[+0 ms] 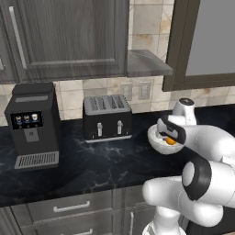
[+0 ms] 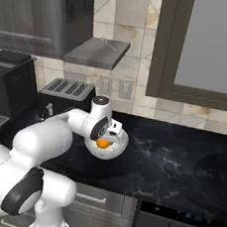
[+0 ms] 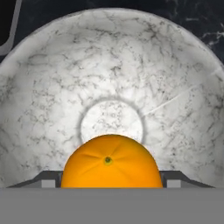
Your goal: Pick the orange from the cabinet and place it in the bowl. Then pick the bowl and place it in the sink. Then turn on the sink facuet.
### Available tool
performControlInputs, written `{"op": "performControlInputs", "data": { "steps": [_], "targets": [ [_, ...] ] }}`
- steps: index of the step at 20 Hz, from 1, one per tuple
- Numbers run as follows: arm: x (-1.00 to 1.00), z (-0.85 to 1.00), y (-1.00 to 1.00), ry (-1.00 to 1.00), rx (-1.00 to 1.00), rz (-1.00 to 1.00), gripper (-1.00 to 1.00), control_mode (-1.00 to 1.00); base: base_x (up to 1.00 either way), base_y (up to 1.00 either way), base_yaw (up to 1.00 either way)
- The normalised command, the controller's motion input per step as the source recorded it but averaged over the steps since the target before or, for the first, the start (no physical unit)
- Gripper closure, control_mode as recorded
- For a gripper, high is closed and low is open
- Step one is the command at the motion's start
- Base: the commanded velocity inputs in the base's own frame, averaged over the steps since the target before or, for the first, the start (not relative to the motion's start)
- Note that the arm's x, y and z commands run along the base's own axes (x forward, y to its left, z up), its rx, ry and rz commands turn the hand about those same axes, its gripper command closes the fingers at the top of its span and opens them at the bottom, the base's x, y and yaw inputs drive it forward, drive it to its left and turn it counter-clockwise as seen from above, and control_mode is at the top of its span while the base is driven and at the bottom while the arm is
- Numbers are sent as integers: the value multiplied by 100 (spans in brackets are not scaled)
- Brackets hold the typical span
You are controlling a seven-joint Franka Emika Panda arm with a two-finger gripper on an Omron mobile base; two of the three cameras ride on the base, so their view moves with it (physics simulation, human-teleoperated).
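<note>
On the black marbled stone counter (image 1: 105,165) stands the round white bowl with faint grey marbling (image 1: 158,143), a little to the right of the black four-slot toaster (image 1: 107,117). Inside this bowl sits the small round bright orange fruit (image 3: 111,162). From the hand view the orange lies between the two dark fingertips (image 3: 49,180) of the gripper (image 3: 111,181), near the pale flat circle in the bottom of the bowl.

The gripper of the white arm is lowered into the bowl from above. Its jaws stand wide, one on each side of the orange. Whether the pads touch the fruit or stand just apart from it I cannot tell, because the fruit covers the inner sides of the fingers, and so I cannot tell if it is gripping or released.

At the left end of the counter stands a black coffee machine with a small screen (image 1: 33,124). Above the counter on the right is a window with dark brown frame and pale grey pane (image 2: 202,48). Between a wall cabinet and the window a grey wooden shelf (image 2: 96,52) comes out from the beige tiled wall (image 1: 147,20), where two pale sockets (image 2: 114,86) are mounted.
</note>
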Motion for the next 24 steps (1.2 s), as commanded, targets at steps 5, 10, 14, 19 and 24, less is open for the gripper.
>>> {"op": "performControlInputs", "data": {
  "steps": [5, 10, 14, 19, 24],
  "targets": [
    [13, -5, 0, 1, 0, 0, -100, -100, 0, 0, 0],
    [14, -1, 0, 0, 0, 0, -100, -100, 0, 0, 0],
    [3, 12, 0, 0, 0, 0, -100, -100, 0, 0, 0],
    [-50, 42, 10, -7, -6, 7, -100, -100, 0, 0, 0],
    [-63, 34, 37, -13, -20, 13, -100, -100, 0, 0, 0]
  ]
}}
